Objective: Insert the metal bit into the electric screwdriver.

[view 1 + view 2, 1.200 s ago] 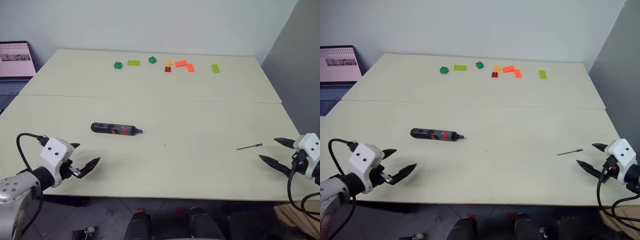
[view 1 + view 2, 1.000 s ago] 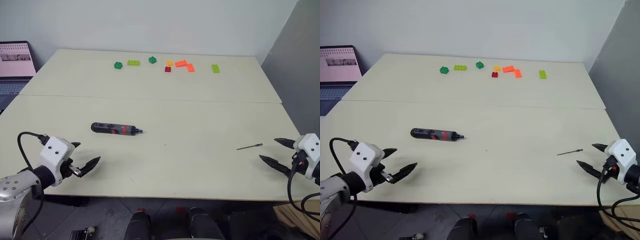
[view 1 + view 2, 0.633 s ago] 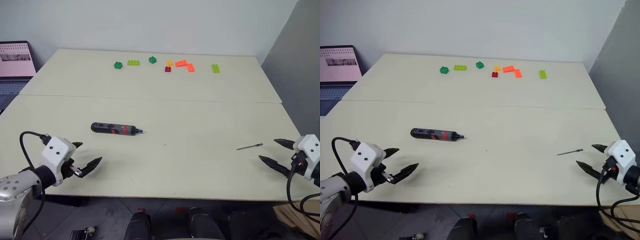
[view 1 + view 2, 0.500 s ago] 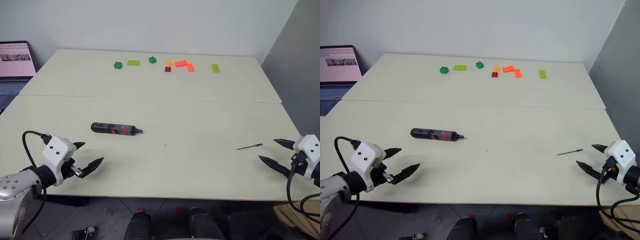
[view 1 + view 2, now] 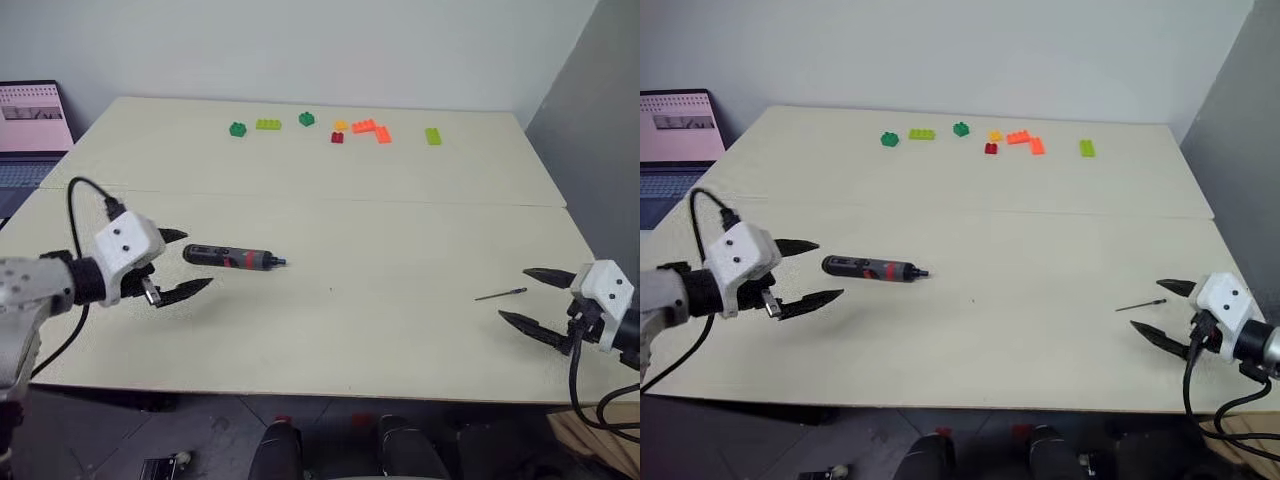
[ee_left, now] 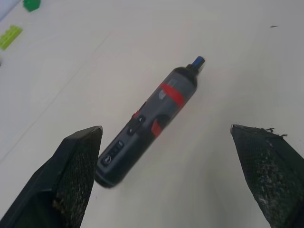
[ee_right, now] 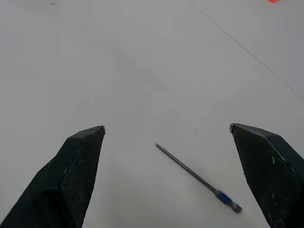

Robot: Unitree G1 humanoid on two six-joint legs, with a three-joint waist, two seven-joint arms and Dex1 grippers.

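Screwdriver (image 5: 234, 258) lies flat on the table (image 5: 400, 220), left of centre, bluish tip pointing right. Nothing is touching it.

Left end effector (image 5: 183, 264) is fingers spread wide and empty, sitting just left of the screwdriver's butt end. One finger is on the far side of the butt, the other on the near side. In the left wrist view the screwdriver lies between the two fingertips (image 6: 78, 161), apart from both.

Bit (image 5: 500, 294) is on the table near the right edge, well apart from the screwdriver. It lies roughly left-right, slightly angled, and the right wrist view shows a small blue mark near one end of it.

Right end effector (image 5: 527, 297) is also spread wide and holding nothing. It is just right of the bit, pointing left toward it, no contact. In the right wrist view the bit lies between the fingertips (image 7: 80, 161), closer to one of them.

Toy bricks (image 5: 337, 128) sit in a loose row at the far side of the table: green, lime, yellow, red and orange. Laptop (image 5: 30, 130) is off the far left corner, screen lit.
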